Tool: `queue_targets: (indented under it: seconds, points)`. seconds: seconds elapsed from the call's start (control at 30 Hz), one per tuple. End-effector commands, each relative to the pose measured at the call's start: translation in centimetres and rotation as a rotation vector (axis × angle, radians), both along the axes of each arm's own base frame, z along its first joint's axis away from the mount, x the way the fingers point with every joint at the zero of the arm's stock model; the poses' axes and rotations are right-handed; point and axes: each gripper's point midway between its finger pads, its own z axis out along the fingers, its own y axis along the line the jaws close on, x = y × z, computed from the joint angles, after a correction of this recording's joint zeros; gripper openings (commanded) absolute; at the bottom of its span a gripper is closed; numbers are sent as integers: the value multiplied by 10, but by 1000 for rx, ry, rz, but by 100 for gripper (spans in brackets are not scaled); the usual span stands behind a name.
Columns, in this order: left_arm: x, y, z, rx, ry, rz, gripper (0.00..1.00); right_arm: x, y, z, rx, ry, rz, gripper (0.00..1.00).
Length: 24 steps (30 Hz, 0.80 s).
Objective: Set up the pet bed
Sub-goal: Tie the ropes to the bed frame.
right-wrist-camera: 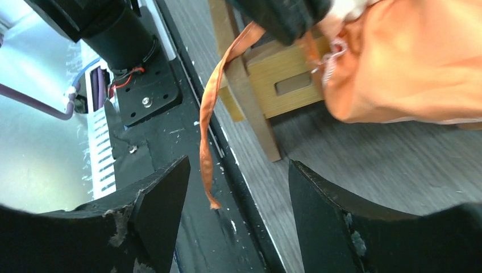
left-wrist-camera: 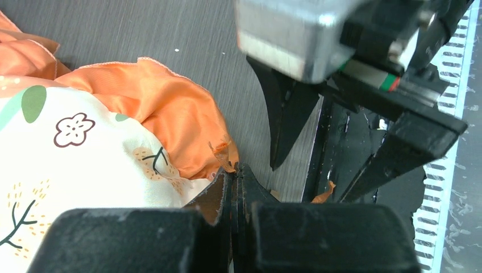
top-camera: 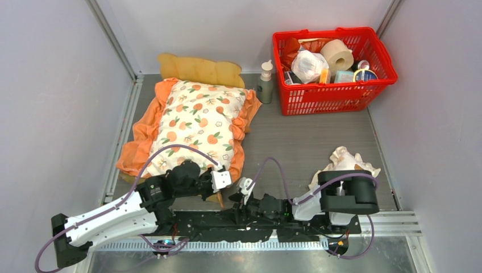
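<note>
At ten o'clock on the table [top-camera: 318,142], the pet bed [top-camera: 200,69] carries the cushion [top-camera: 199,122], whose orange tie [right-wrist-camera: 206,131] the closed left gripper [left-wrist-camera: 236,173] pinches at the bed's five-o'clock corner; the wide-open right gripper [right-wrist-camera: 237,165] should probably centre on that dangling tie before closing.

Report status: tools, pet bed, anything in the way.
Left tool shut on orange ribbon. Right tool open, empty. Pet bed under cushion, headboard showing. Pillow off bed, by right arm.
</note>
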Motion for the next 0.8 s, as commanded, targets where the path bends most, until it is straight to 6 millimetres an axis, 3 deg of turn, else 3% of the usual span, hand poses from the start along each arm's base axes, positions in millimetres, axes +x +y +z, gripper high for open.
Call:
queue_targets:
  seconds: [0.0,0.13,0.2,0.23,0.3,0.37,0.5,0.63,0.77]
  points:
    - [-1,-23,48,-185,-59,-55,0,-10,25,29,139,0,40,70]
    - [-3,-23,51,-197,-63,-61,0,0,20,18,96,7,-24,63]
    - [-3,-22,51,-197,-63,-61,0,4,16,16,90,4,-46,53]
    - [-3,-22,51,-200,-64,-63,0,7,15,16,88,3,-64,36]
    - [-5,-23,51,-204,-61,-73,0,13,9,13,85,10,-109,13]
    - [-7,-24,53,-214,-60,-87,0,21,0,13,90,14,-159,5]
    - [-10,-26,52,-221,-55,-105,0,36,-17,22,101,3,-239,5]
    - [-11,-25,50,-212,-47,-107,0,51,-22,33,85,-11,-287,5]
    - [-11,-24,47,-201,-43,-106,0,65,-25,41,78,-45,-318,11]
